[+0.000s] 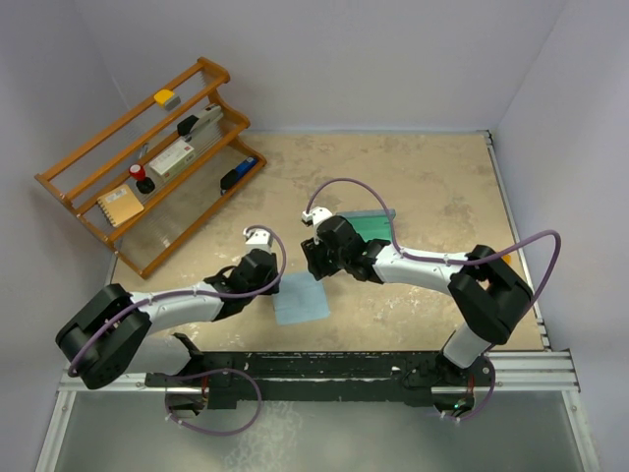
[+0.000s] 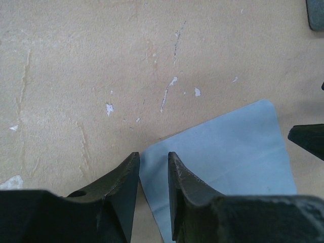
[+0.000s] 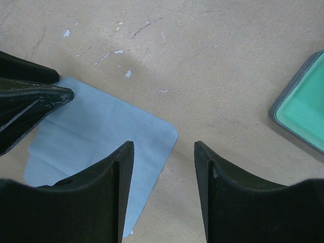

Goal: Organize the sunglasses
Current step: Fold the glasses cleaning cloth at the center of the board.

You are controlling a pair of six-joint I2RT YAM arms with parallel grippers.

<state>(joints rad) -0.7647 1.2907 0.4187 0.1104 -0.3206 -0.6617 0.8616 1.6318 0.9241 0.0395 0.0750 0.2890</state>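
No sunglasses show in any view. A light blue cleaning cloth [image 1: 300, 300] lies flat on the table between the two grippers. My left gripper [image 1: 278, 279] hovers low over the cloth's left corner [image 2: 223, 152]; its jaws [image 2: 153, 154] stand a narrow gap apart with nothing between them. My right gripper [image 1: 314, 267] is open and empty over the cloth's far right corner [image 3: 101, 131], its jaws [image 3: 163, 144] about half apart. A green-lined case [image 1: 375, 224] lies open just behind the right gripper, with its corner in the right wrist view [image 3: 304, 114].
A wooden tiered rack [image 1: 147, 157] stands at the back left, holding a stapler, a notebook, a box and other small items. White walls close in the table on three sides. The left fingers [image 3: 30, 101] show in the right wrist view.
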